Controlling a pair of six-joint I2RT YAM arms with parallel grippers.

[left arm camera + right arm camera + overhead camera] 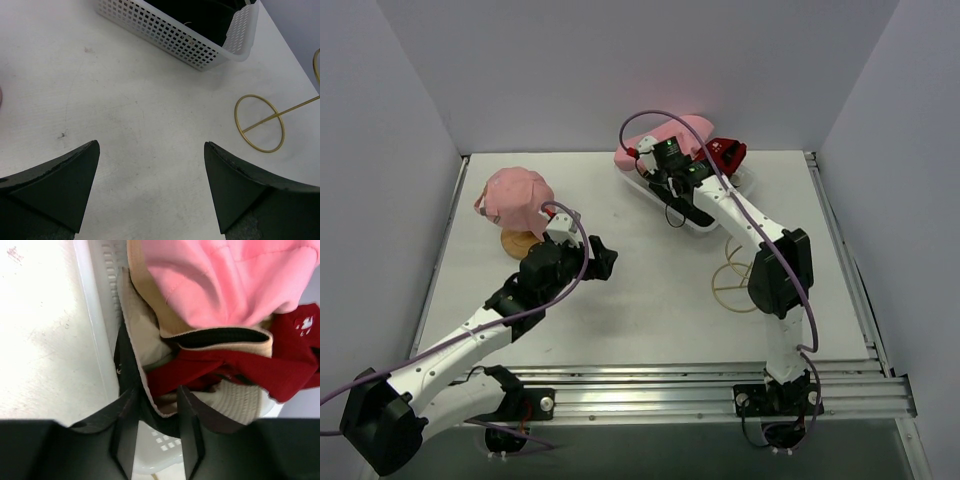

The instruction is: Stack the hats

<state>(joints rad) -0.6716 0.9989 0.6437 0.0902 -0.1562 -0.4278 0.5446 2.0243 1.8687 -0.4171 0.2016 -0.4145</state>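
One pink hat sits on top of the wooden stand at the left. More hats lie heaped in the white mesh basket: a pink one on top, a tan bucket hat, a red cap with white marks and a black hat along the basket wall. My right gripper reaches into the basket, its jaws partly open around the black hat's brim, with a pale brim edge beside it. My left gripper hangs open over bare table, right of the stand.
A gold wire stand with ring-shaped ends lies on the table right of centre, near the right arm; one ring shows in the left wrist view. The basket's corner is ahead of the left gripper. Walls enclose the table.
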